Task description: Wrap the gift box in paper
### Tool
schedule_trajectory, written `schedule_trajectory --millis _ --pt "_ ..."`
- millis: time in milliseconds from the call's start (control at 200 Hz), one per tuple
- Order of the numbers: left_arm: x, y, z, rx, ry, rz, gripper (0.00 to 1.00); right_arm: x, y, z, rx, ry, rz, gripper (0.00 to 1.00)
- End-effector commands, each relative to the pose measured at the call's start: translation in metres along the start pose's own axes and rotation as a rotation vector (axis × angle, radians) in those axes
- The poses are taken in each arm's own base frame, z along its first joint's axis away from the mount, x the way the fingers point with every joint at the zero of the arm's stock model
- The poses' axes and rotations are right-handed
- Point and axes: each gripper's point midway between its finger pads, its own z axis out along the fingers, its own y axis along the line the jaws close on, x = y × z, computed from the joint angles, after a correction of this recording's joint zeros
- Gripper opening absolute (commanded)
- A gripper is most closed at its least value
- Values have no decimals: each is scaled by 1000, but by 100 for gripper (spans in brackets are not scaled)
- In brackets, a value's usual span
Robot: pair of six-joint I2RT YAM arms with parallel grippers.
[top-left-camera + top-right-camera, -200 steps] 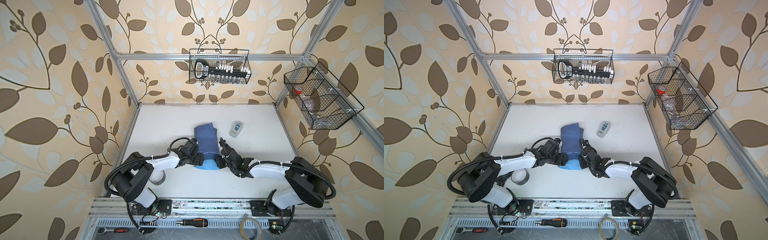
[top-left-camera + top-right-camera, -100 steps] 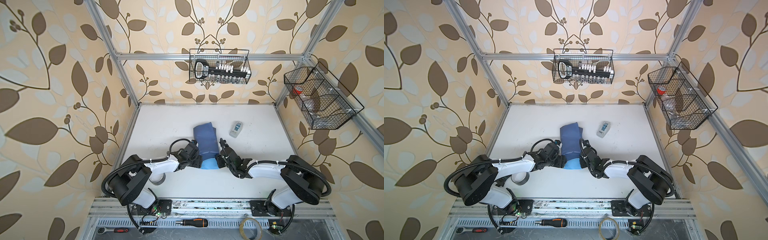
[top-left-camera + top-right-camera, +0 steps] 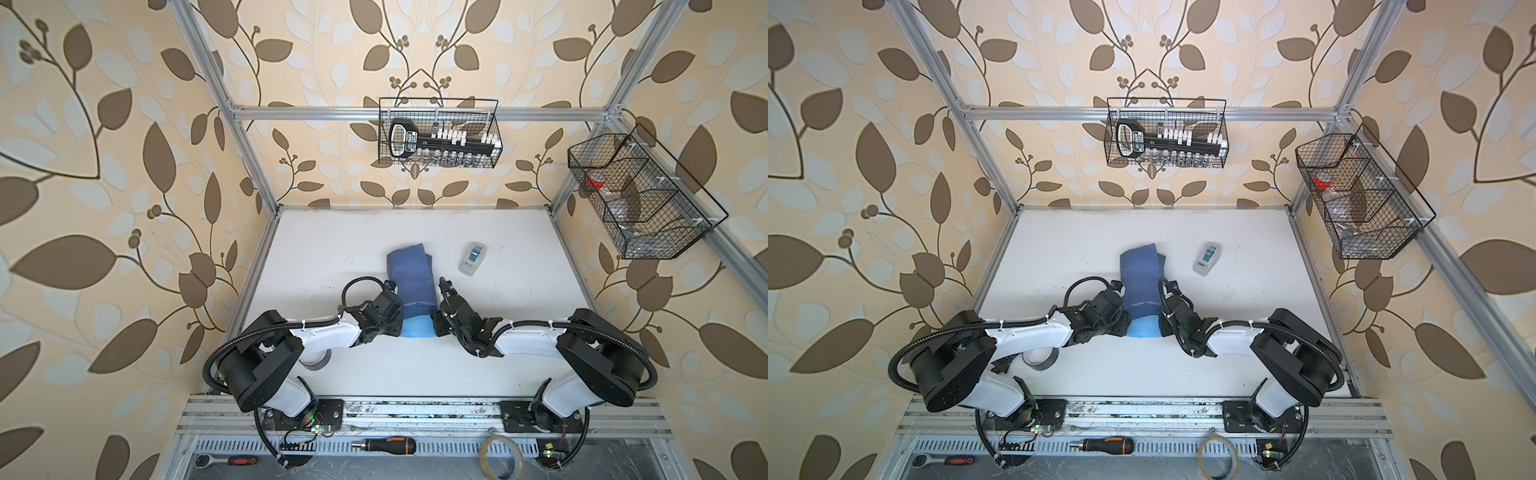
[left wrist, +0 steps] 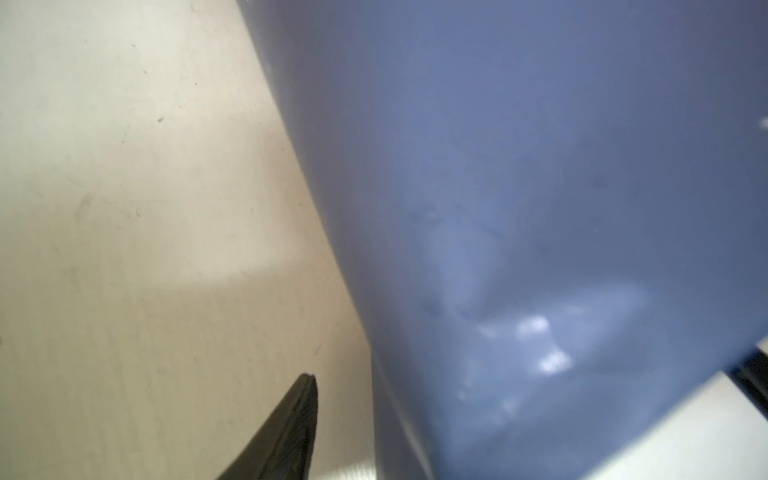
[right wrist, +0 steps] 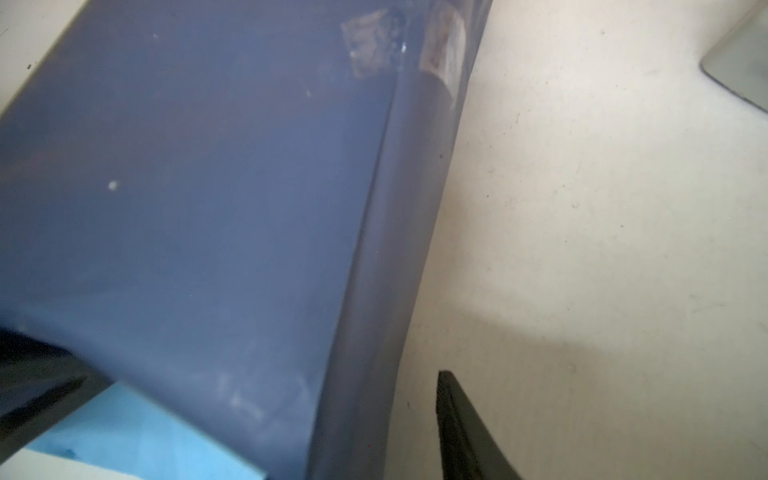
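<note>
Paper (image 3: 410, 280) lies draped in a long hump at the middle of the white table (image 3: 324, 249). Its dusky blue face is up, and a strip of its light sky-blue face shows at the near end in both top views (image 3: 1142, 278).

The left gripper (image 3: 398, 328) and the right gripper (image 3: 436, 326) press in on that near end from opposite sides, each touching or just beside the sheet.

Up close, the left wrist view shows the paper (image 4: 540, 208) filling most of the picture. One black finger (image 4: 291, 432) is clear of it over bare table, and the other is hidden behind the sheet. The right wrist view is much the same, with one finger (image 5: 461, 432) beside the folded edge of the paper (image 5: 208, 208).

Whether either pincer has caught the sheet or merely straddles it cannot be told.

The gift box (image 5: 37, 374) is almost wholly covered. Only a dark navy corner peeks out beneath the dusky flap, resting on the light blue face.

A small grey tape dispenser (image 3: 472, 258) sits on the table, apart from the paper — toward the far right. A dark roll of tape (image 3: 316, 362) lies partly under the left arm.
</note>
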Motion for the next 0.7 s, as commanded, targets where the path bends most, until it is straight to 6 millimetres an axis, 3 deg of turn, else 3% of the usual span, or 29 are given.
schedule_trajectory --millis 0,120,215,695 --pt "-19 -4 -16 4 -88 -30 57 8 -5 3 23 5 -2 35" --pt "-24 -7 -21 16 -102 -33 57 7 -4 3 21 5 0 35" --pt "-25 -9 -22 25 -104 -30 50 7 -4 3 20 5 0 34" --pt "-7 2 0 -53 -58 -34 27 8 -1 4 7 10 19 30"
